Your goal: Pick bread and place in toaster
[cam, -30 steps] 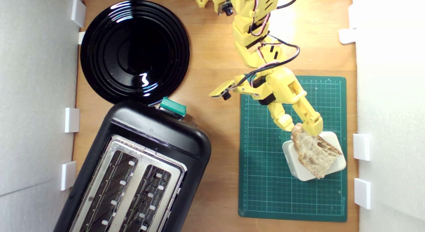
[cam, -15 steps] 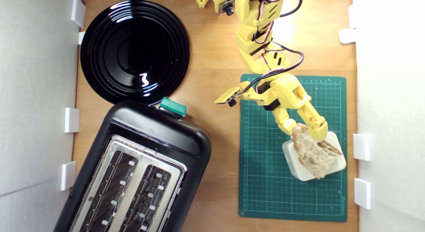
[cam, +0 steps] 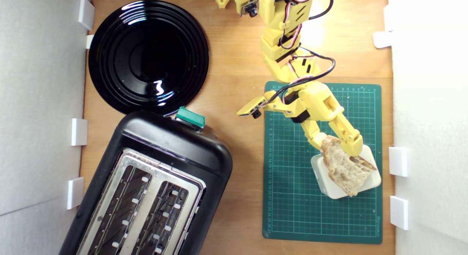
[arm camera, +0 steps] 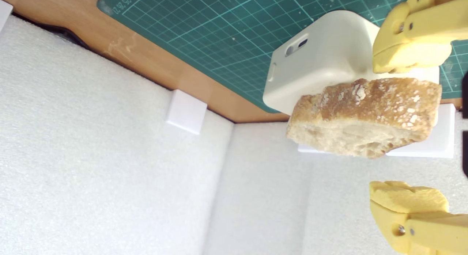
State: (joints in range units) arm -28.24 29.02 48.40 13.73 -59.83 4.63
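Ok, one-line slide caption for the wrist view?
Open gripper straddling the bread, which rests on a white block on the green mat.

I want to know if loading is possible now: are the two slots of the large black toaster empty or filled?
Empty. In the exterior view both slots of the large black toaster show only dark interiors and guide wires.

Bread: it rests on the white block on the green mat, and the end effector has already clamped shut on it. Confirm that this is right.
Not quite. The bread does rest on the white block on the green mat, but the end effector is open: in the wrist view both fingers stand apart from the slice, one on each side.
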